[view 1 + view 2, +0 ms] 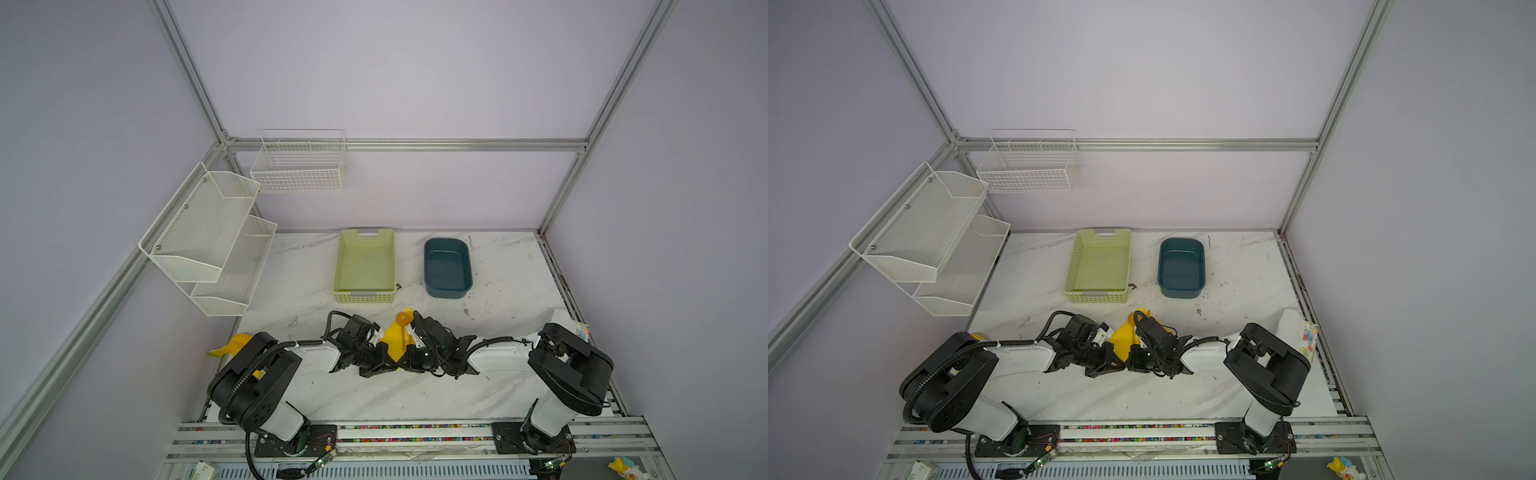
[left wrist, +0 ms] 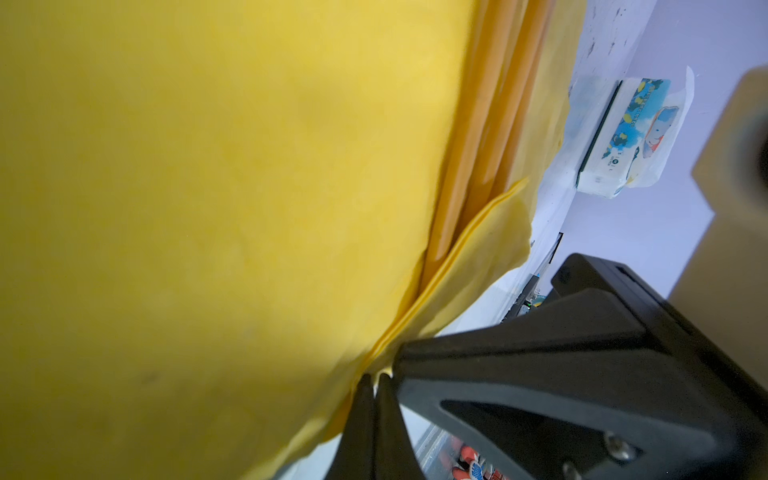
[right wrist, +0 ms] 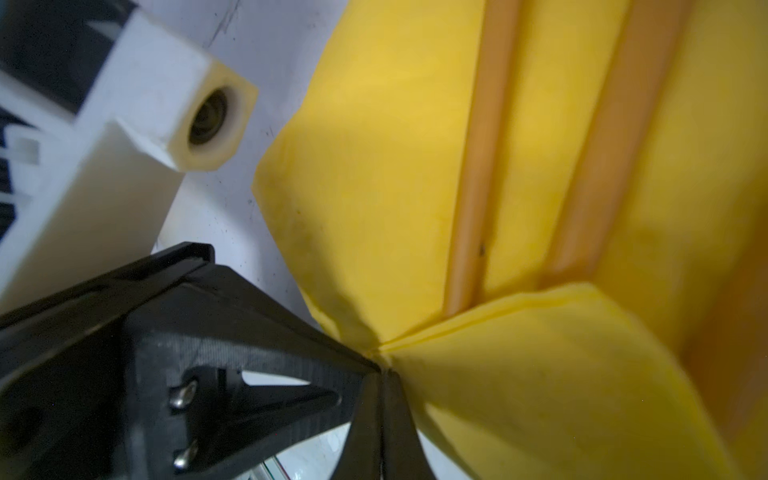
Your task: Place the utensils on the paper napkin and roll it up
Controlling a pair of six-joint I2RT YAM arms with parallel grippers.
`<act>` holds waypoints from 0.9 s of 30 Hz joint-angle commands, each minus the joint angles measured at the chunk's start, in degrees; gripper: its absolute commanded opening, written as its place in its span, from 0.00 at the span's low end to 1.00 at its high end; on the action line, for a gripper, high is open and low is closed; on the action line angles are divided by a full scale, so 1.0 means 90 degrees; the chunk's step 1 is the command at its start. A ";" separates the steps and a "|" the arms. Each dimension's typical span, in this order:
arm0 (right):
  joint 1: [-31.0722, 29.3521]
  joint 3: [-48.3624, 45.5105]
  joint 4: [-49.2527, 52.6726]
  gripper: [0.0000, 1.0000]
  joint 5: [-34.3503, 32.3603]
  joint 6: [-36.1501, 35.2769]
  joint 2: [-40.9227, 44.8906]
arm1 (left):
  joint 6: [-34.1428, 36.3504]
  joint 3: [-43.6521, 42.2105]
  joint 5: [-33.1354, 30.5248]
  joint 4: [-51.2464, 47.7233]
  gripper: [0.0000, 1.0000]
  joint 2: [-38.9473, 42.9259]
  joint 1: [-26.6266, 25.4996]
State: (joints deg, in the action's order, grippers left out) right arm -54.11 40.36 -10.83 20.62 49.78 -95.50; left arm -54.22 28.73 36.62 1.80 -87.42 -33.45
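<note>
The paper napkin (image 1: 395, 338) (image 1: 1121, 338) lies at the table's front middle, between my two grippers, its near edge lifted. The utensils rest on it: a spoon's round bowl (image 1: 402, 318) shows at the far end in a top view, and orange handles (image 2: 490, 145) (image 3: 478, 187) run along the sheet in both wrist views. I cannot tell fork from knife. My left gripper (image 1: 390, 365) (image 2: 374, 380) is shut on a near corner of the napkin (image 2: 208, 208). The right gripper (image 1: 406, 360) (image 3: 380, 368) pinches the napkin's (image 3: 374, 166) other near corner, close beside the left one.
A green basket (image 1: 365, 266) and a blue tub (image 1: 447, 268) stand behind the napkin. White wire racks (image 1: 208, 237) hang on the left wall. A yellow banana toy (image 1: 232, 345) lies by the left arm, and a tissue pack (image 1: 582, 332) (image 2: 627, 137) sits at the right edge.
</note>
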 commanded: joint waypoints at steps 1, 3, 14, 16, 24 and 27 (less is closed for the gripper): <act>-0.0014 0.0178 0.0422 0.06 -0.0201 -0.0111 -0.0143 | 0.0087 0.0190 -0.0363 -0.0356 0.00 -0.0092 -0.0023; -0.0013 0.0182 0.0437 0.06 -0.0172 -0.0124 -0.0160 | 0.0087 0.0187 -0.0358 -0.0356 0.00 -0.0092 -0.0023; 0.0013 0.0158 0.0631 0.06 -0.0160 -0.0072 0.0912 | 0.0087 0.0179 -0.0360 -0.0363 0.00 -0.0082 -0.0023; 0.0049 0.0035 0.0762 0.06 -0.0271 0.0023 0.1089 | 0.0087 0.0186 -0.0358 -0.0360 0.00 -0.0092 -0.0023; 0.0203 -0.0563 0.0745 0.06 -0.0315 0.0224 0.1432 | 0.0077 0.0191 -0.0349 -0.0354 0.00 -0.0111 -0.0024; 0.0212 -0.0583 0.0750 0.06 -0.0299 0.0188 0.1384 | 0.0087 0.0187 -0.0339 -0.0356 0.00 -0.0121 -0.0023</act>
State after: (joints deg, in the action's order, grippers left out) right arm -52.47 35.62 -5.23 18.83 50.61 -83.42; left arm -54.22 28.73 36.62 1.80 -87.42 -33.45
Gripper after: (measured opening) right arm 0.067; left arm 0.047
